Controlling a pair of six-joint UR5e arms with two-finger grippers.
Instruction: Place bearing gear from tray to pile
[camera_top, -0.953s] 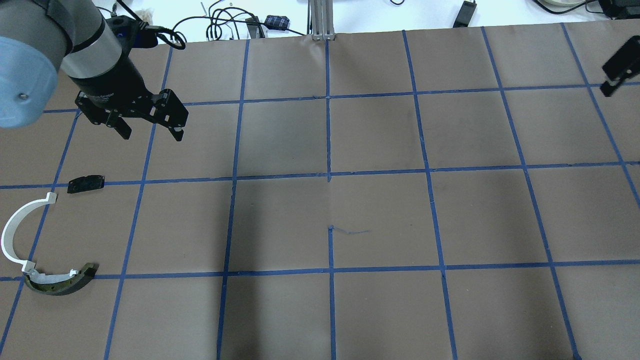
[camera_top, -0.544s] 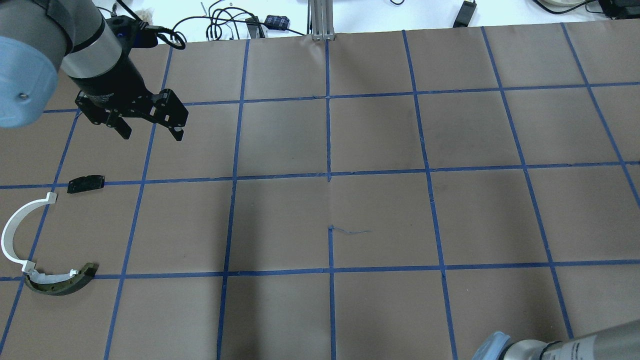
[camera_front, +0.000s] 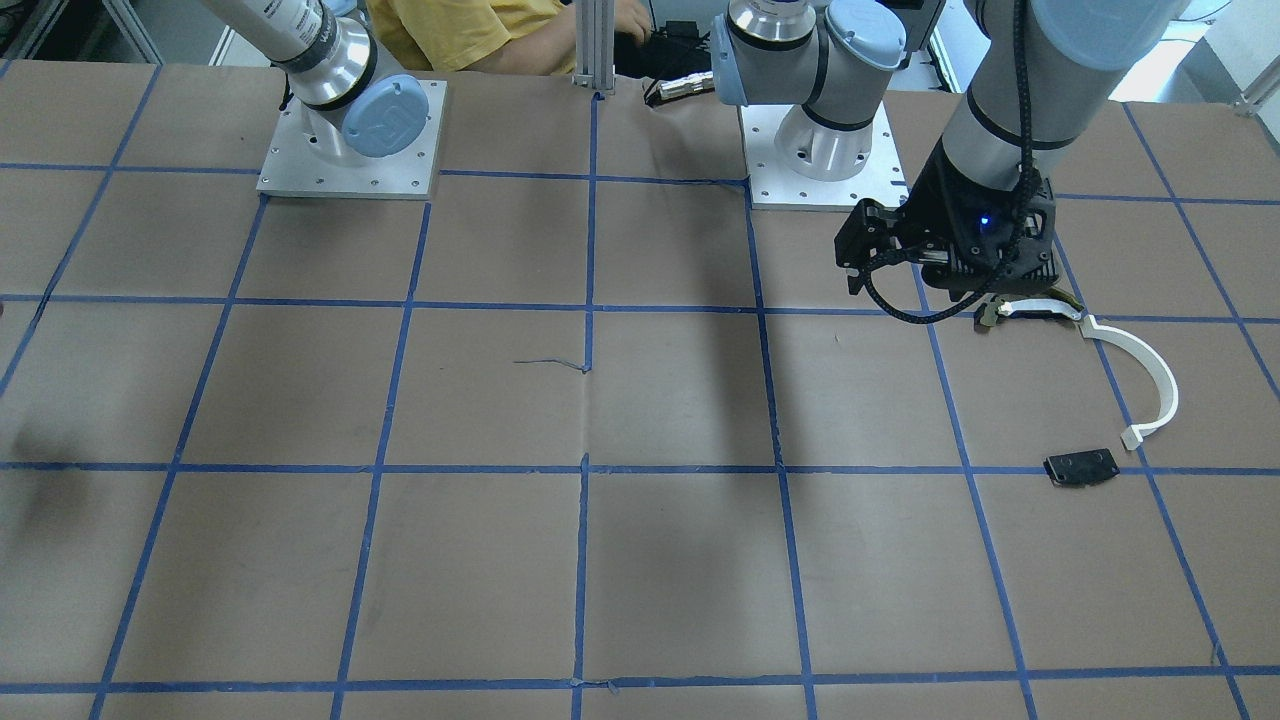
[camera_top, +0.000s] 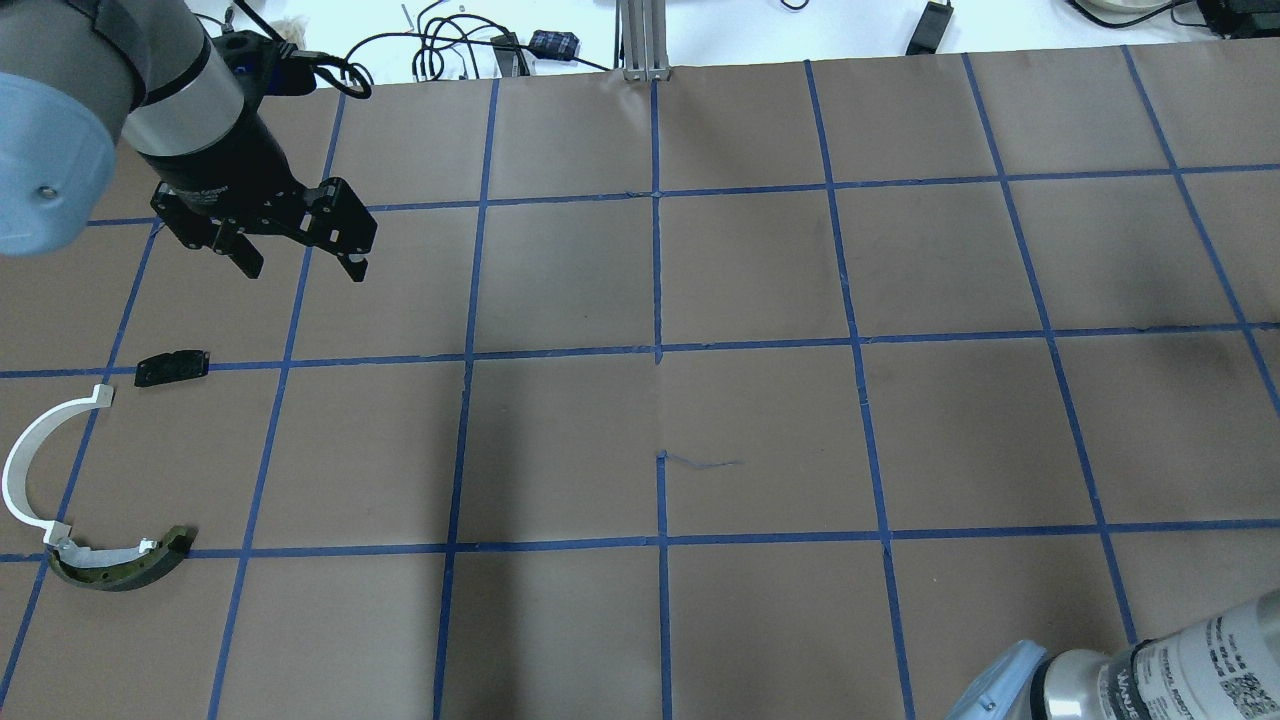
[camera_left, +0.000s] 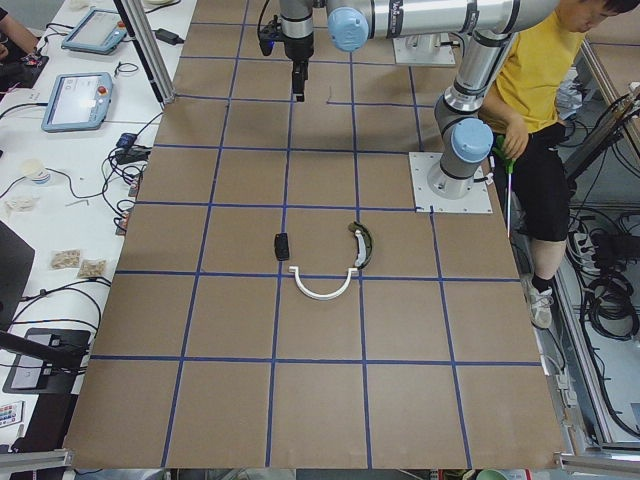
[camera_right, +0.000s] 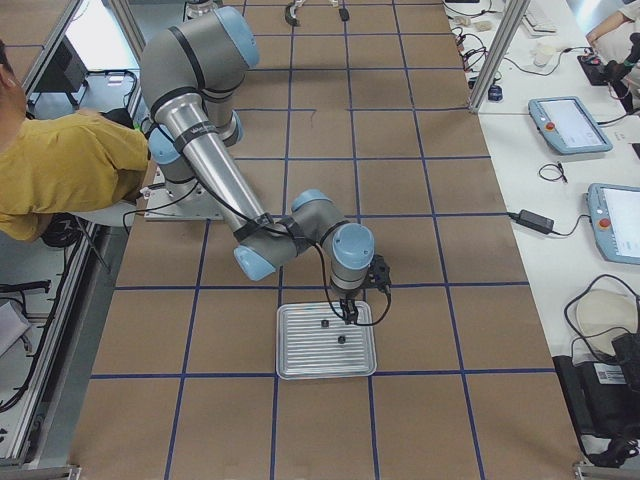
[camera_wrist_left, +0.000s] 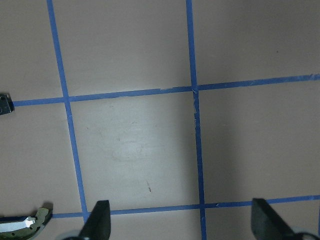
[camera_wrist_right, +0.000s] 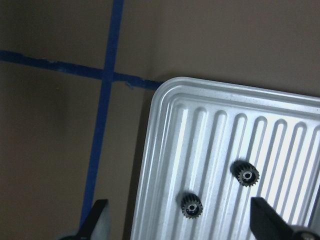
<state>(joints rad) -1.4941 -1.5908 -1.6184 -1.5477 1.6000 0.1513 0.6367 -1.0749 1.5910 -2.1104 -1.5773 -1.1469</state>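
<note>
Shows a ribbed metal tray (camera_wrist_right: 165, 150) toward the table's end on the robot's right. Carries two tiny black toothed parts lying flat, bores up, close together but not touching: the nearer gear (camera_wrist_right: 191, 205) and the other gear (camera_wrist_right: 246, 175).

Puts the right gripper (camera_wrist_right: 182, 222) just above the tray's corner, fingers spread wide and holding nothing. Places the nearer gear almost on the line between the two fingertips, slightly ahead of them in the right wrist view. Places the other gear farther ahead and off toward one finger. Offers no long axis to line up with (round parts, hence probably a free choice of closing direction). Calls, by this reading, for a short forward shift and a straight descent onto the nearer gear, with care not to catch both.

Finds the left gripper (camera_top: 300, 258) well apart from the tray, over the table's other side, fingers likewise spread and empty. Makes the right arm plainly the nearer one to the gears.

Sets the pile on the robot's left: a white arc (camera_top: 12, 478), a dark curved piece (camera_top: 115, 575) touching its end, and a small black plate (camera_top: 172, 367) just beside the arc's other end. Keeps pile and tray well apart, hence probably a long carry across toward the left arm's side after the grasp. Suggests a task at its start, with no gear lifted yet.
</note>
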